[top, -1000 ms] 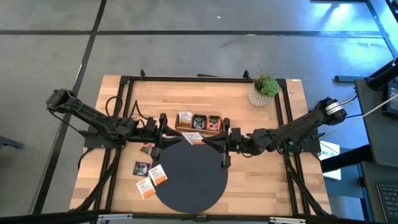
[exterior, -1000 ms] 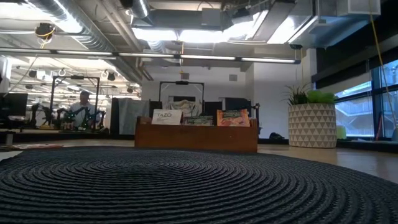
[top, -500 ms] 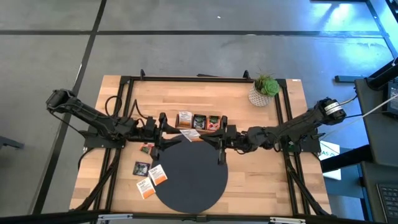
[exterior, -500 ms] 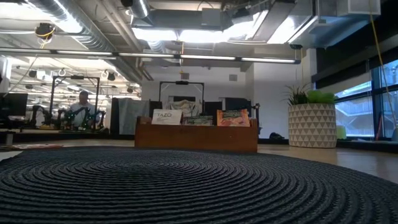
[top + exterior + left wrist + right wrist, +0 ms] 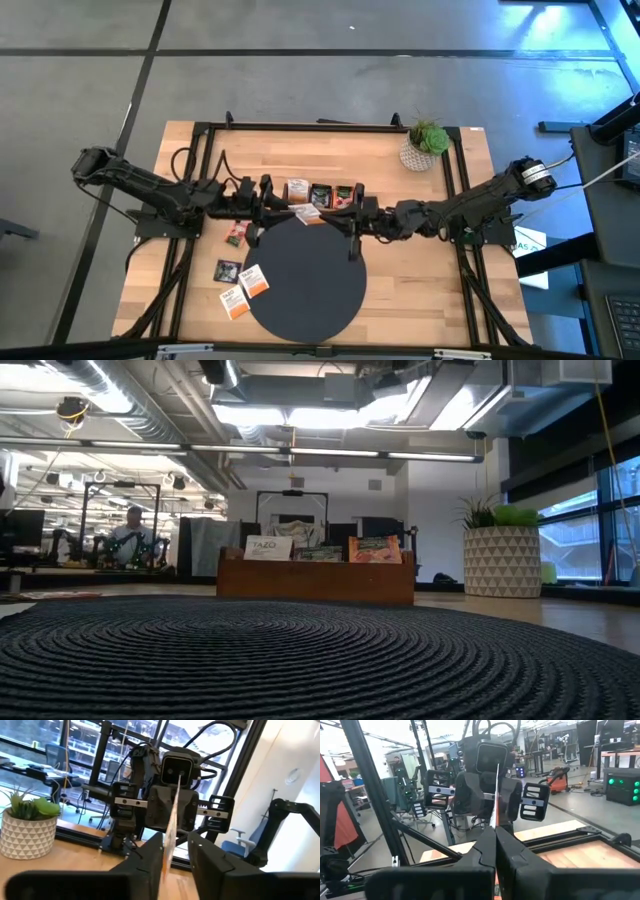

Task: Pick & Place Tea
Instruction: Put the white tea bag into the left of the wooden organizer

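Mid-task, by my reading. Tray point(image 5: 320, 196) at the far edge of the mat point(image 5: 305, 273) already holds sachets in all three compartments; the low view shows them standing upright in it. Left to do: three sachets point(image 5: 241, 284) lie on the bare surface beside the mat's left edge, another point(image 5: 236, 236) lies nearer the left arm, none yet in the tray. One more sachet point(image 5: 308, 214) is up between the two arms, just in front of the tray, at the mat's far edge. Both grippers meet there, nose to nose. Right gripper point(image 5: 495, 847): fingers pressed together on the sachet's thin edge, which stands upright between them. Left gripper point(image 5: 175, 851): fingers parted with a clear gap, the same sachet point(image 5: 171, 827) standing in that gap; cannot tell whether either finger touches it. Judgement: a hand-over between arms, right arm holding, left arm not gripping. The sachet in hand remains to be placed, then the four loose ones.
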You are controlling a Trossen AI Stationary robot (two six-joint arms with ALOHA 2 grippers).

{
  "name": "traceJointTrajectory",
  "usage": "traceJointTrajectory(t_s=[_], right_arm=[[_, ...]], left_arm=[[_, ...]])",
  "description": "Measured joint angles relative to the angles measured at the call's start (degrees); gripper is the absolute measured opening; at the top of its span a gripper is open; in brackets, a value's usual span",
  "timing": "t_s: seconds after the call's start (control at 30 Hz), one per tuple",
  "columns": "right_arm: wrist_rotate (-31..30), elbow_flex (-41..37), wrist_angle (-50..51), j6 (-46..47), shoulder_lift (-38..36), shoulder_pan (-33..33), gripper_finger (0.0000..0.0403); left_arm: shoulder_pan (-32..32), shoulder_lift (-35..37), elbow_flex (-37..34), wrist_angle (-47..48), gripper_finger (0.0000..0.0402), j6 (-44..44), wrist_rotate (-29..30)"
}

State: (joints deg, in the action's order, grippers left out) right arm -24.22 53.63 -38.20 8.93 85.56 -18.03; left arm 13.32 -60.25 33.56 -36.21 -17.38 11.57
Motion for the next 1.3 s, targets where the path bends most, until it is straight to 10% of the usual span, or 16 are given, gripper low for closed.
traceJointTrajectory(t_s=[0.47,0.73,1.3], right_arm=[[-0.07,-0.01,4.31,-2.12,-1.48,0.29,0.0073],[-3.3,0.0,26.88,5.88,-11.63,0.82,0.0162],[-4.53,0.0,28.0,6.01,-10.03,2.13,0.0182]], left_arm=[[-4.18,1.88,0.0,3.25,0.0002,2.98,-3.08],[-12.41,9.11,0.07,30.0,0.0002,6.37,-10.62],[-27.1,-7.39,0.04,34.75,0.0002,15.77,-12.59]])
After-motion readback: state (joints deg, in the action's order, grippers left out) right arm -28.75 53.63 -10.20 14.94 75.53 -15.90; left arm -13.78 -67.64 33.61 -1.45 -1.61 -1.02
